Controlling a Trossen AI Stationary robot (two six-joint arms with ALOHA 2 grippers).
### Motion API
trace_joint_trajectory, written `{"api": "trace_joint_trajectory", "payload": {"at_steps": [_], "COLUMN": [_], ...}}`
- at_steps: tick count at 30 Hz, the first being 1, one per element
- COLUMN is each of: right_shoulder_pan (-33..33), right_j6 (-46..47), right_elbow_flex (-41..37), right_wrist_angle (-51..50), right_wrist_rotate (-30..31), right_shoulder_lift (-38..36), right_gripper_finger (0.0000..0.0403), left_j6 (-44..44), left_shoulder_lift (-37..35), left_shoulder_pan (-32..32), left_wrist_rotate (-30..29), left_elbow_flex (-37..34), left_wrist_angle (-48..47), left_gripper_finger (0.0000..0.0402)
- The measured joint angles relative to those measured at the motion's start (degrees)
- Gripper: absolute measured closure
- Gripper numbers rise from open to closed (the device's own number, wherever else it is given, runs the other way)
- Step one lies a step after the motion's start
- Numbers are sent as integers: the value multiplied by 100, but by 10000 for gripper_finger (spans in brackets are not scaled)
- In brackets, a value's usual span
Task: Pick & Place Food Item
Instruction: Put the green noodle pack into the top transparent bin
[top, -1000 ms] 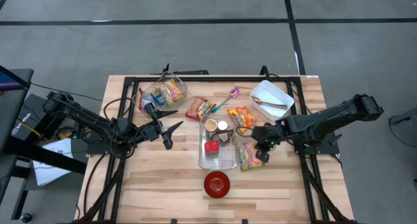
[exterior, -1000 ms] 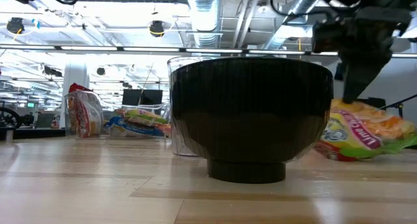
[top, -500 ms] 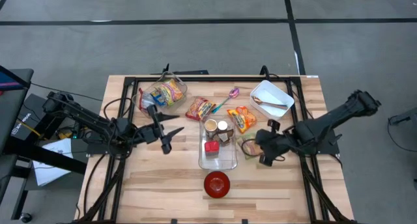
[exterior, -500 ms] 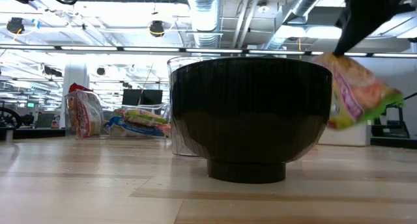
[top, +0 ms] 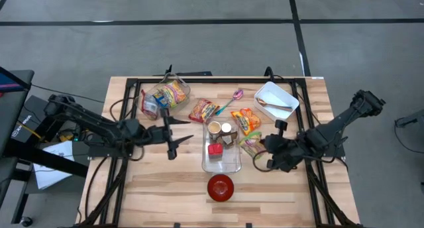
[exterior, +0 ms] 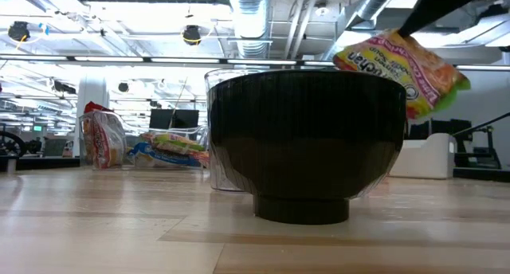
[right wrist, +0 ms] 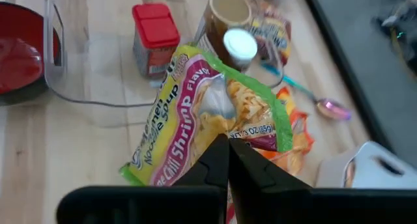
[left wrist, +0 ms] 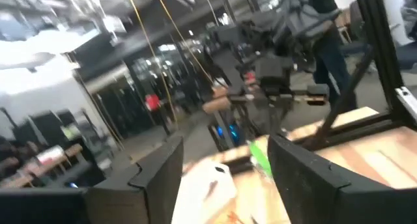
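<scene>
My right gripper (top: 260, 150) is shut on a green, pink and yellow shrimp noodle packet (top: 248, 146), held in the air just right of the clear tray (top: 222, 164). The packet also shows in the low view (exterior: 402, 60) and in the right wrist view (right wrist: 208, 116). The tray holds a red-lidded jar (right wrist: 155, 38) and a brown cup (right wrist: 225, 15). My left gripper (top: 177, 135) is open and empty, above the table left of the tray. My right gripper pinches the noodle packet between its two shut fingers at one edge (right wrist: 225, 134). The fingers slant down at it from the table's right side. The packet is lifted clear of the table and hangs tilted below the fingers (exterior: 398, 63).
A red bowl (top: 220, 187) stands near the front edge, dark in the low view (exterior: 307, 138). More snack packets (top: 204, 110) (top: 246, 120), a clear bin of snacks (top: 167, 95), a pink spoon (top: 236, 95) and a white container (top: 276, 99) lie at the back.
My right gripper has lifted the noodle packet off the table beside the tray; the packet first hung down, then rose higher and tilted. My left gripper has shifted a little toward the table's right edge.
</scene>
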Motion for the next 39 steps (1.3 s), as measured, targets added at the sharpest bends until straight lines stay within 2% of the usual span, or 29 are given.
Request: {"api": "trace_joint_trajectory", "payload": {"at_steps": [7, 11, 21, 28, 39], "right_shoulder_pan": [39, 116, 468, 541, 206], "right_j6": [-616, -990, -2323, -2546, -3105], "right_elbow_flex": [2, 2, 2, -17, -34], "right_wrist_angle": [420, 737, 1903, 2050, 2427], "right_wrist_rotate": [240, 418, 820, 1160, 1455], "right_shoulder_lift": [2, 2, 6, 7, 372], "right_gripper_finger": [403, 403, 403, 403, 403], "left_j6": [-556, -839, -1824, -2800, -3232], "left_shoulder_lift": [1084, 1625, 2502, 2727, 3064], "left_shoulder_pan": [345, 500, 878, 1128, 1145], "left_wrist_rotate": [188, 224, 964, 1916, 2027], "left_elbow_flex": [682, 1030, 1612, 1789, 2107], "left_wrist_angle": [-181, -176, -186, -179, -444], "left_gripper_finger": [123, 103, 102, 97, 96]}}
